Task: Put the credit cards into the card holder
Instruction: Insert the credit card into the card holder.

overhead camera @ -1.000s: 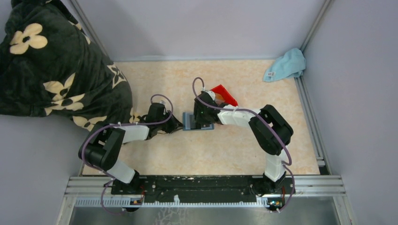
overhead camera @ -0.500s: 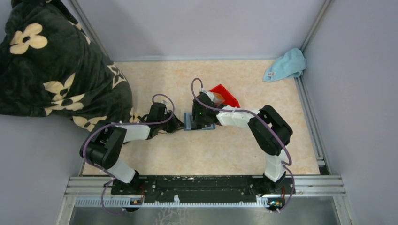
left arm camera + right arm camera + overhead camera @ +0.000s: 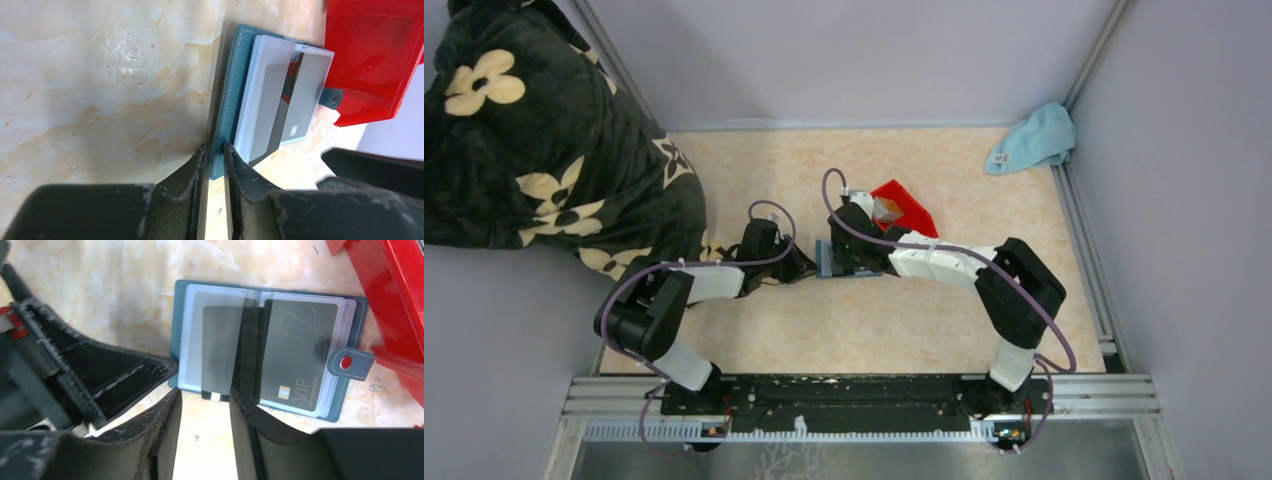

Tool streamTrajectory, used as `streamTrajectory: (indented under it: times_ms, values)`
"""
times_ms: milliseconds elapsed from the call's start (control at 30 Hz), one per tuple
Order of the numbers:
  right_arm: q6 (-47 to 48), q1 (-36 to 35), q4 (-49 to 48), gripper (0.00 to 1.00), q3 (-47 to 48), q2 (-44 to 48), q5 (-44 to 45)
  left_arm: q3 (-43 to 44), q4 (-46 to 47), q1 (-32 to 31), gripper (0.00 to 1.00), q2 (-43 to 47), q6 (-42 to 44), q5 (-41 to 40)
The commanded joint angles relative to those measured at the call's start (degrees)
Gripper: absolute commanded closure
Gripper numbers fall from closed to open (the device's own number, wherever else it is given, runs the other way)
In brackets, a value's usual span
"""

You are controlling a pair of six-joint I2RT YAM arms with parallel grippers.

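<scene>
The left pincer [image 3: 215, 151] is clamped on the edge of the card holder [image 3: 226, 90], which lies open on the counter [image 3: 100, 75] straight ahead of its fingertips. The right pincer [image 3: 204, 394] has its jaws parted and grips nothing, just short of the holder's lower edge. One credit card [image 3: 220, 347] sits under a clear sleeve [image 3: 192, 315] directly ahead of the gap. A second card [image 3: 297, 355] lies ahead and to the right. A red bin [image 3: 395, 290] lies farther right.

Lab cell: aluminium rails [image 3: 1086, 235], plain grey walls [image 3: 854, 60].
</scene>
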State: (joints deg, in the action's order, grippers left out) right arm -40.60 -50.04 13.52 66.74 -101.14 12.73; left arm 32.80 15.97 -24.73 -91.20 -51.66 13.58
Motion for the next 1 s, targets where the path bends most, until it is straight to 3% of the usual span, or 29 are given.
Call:
streamTrajectory:
  times_ms: [0,200,233,967]
  values:
    - [2.4,-2.5,1.8,0.63,-1.4,5.1,5.1,-1.0,-3.7,-0.6,0.76,-1.5,1.2,-1.3]
    - [2.6,-3.7,2.7,0.98,-3.8,4.7,5.7,-0.8,-4.0,-0.7,0.76,-1.4,1.3,-1.6]
    - [2.7,-3.9,2.8,1.00,-4.1,4.3,5.5,-0.7,-4.0,-0.6,0.76,-1.5,1.3,-1.6]
    - [3.5,-4.5,1.7,1.00,-1.6,-2.9,3.5,0.1,-4.1,-0.7,0.76,-2.9,1.5,-1.2]
